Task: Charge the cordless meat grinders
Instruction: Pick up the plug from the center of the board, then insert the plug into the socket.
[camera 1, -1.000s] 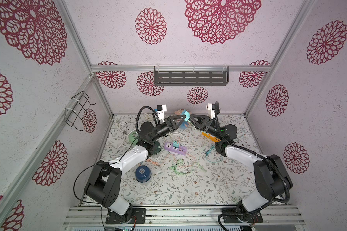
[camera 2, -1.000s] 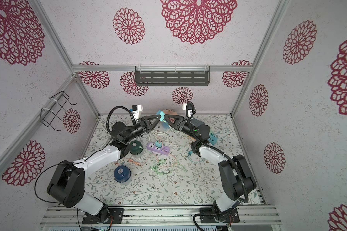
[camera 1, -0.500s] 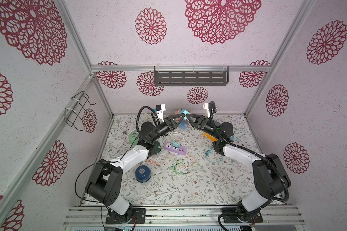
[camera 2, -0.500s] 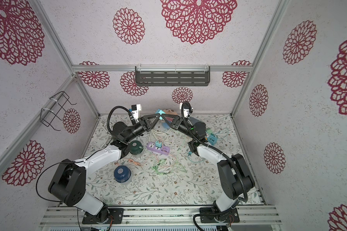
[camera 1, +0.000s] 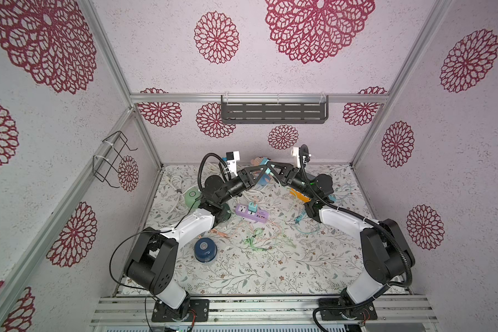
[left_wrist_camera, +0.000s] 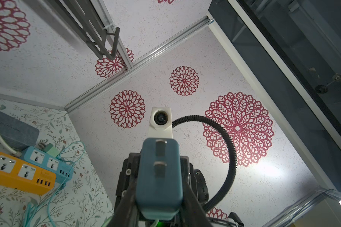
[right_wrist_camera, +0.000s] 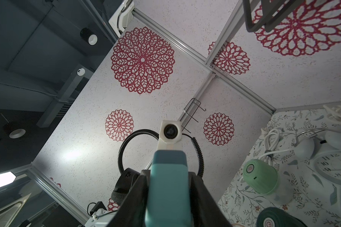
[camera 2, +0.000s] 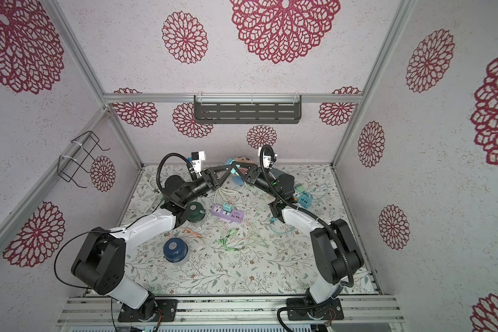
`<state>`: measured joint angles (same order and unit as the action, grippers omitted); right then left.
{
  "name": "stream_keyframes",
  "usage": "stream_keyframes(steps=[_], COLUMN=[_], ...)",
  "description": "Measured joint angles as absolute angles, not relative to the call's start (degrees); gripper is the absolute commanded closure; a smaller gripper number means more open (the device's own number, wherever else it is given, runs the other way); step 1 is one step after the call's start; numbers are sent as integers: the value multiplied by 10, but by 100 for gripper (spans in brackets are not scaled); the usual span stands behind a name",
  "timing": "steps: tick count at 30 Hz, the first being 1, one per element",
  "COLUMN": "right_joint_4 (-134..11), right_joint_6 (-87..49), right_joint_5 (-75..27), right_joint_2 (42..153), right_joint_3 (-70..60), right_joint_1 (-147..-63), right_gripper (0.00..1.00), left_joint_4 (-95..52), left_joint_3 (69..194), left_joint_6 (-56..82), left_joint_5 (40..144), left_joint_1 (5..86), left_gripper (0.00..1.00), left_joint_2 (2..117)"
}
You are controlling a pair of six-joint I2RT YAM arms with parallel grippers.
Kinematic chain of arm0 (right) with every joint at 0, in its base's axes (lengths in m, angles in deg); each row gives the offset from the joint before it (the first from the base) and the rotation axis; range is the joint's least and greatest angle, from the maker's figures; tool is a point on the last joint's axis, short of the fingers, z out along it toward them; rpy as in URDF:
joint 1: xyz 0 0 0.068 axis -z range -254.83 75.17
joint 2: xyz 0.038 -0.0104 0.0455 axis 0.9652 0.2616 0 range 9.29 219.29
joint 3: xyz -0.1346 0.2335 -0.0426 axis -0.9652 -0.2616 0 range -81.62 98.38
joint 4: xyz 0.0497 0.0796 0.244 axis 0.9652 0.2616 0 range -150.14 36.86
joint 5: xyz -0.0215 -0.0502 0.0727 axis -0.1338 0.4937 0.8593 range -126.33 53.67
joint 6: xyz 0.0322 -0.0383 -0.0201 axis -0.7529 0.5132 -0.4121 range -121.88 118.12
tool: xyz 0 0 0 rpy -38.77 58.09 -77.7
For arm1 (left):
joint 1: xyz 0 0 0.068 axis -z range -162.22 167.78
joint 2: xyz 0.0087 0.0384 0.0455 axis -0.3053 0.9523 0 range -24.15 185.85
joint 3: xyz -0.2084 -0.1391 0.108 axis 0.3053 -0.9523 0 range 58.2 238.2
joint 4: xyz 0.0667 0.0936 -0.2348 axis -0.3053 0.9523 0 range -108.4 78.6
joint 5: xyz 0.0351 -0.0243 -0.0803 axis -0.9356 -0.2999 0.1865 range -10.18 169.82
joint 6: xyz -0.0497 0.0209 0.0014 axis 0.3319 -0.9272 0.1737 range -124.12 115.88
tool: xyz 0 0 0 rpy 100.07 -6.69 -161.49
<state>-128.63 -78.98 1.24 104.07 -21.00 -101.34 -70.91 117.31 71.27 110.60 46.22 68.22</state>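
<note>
The left gripper (left_wrist_camera: pixel 159 188) and right gripper (right_wrist_camera: pixel 168 176) both pinch one teal plug (left_wrist_camera: pixel 159 153) above and behind the purple power strip (camera 1: pixel 252 212), prongs toward the left arm. Left of the strip: navy grinder (camera 1: pixel 204 249) in front, dark green grinder (camera 2: pixel 195 212) beside, light green grinder (camera 1: pixel 192 196) seemingly farther back.

Right arm (camera 1: pixel 342 218) swung in toward the left claw (camera 1: pixel 261 173) over the last 1 s; the gap between the 2 claws is gone. Right claw (camera 1: pixel 270 167) now sits on the teal charger plug (right_wrist_camera: pixel 168 186), jaws against its sides. Before, only the left one held it.
</note>
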Motion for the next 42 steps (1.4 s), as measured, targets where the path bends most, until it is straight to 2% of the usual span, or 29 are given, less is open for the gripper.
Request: stream_keyframes(steps=[6,8,10,13,16,19,20,23,25,28,32,35,42], right_joint_4=[-1293,-1293,-1293,-1291,-1269,-1217,-1190,-1059,-905,-623,-357,-224,-45], right_joint_6=[-804,-805,-805,-804,-795,-773,-759,-684,-587,-414,-238,-159,-46], right_joint_5=[12,12,12,13,22,39,46,53,32,-91,-281,-375,-473], right_joint_2=[1050,1051,1051,1051,1044,1019,1005,953,922,926,998,1079,1307], right_joint_3=[-206,-206,-207,-207,-207,-219,-225,-231,-203,-75,100,177,312], right_joint_1=[-1012,-1011,-1011,-1010,-1006,-993,-983,-935,-902,-876,-876,-877,-878], right_gripper=[82,89,98,100,100,100,100,100,100,100,100,100,100], left_joint_4=[-708,-710,-712,-712,-701,-670,-648,-551,-465,-310,-180,-120,-48], left_joint_3=[1173,1173,1174,1176,1177,1177,1176,1174,1178,1225,1282,1307,1306], left_joint_6=[708,709,709,708,705,688,683,647,613,535,441,389,328], left_joint_5=[1103,1102,1102,1102,1102,1096,1090,1061,1032,976,925,926,972], left_joint_1=[464,464,464,464,466,467,467,466,465,472,493,512,534], left_gripper=[100,95,82,45,31,6,2,0,4,11,16,19,24], left_joint_2=[687,690,691,693,693,685,677,632,593,559,562,595,665])
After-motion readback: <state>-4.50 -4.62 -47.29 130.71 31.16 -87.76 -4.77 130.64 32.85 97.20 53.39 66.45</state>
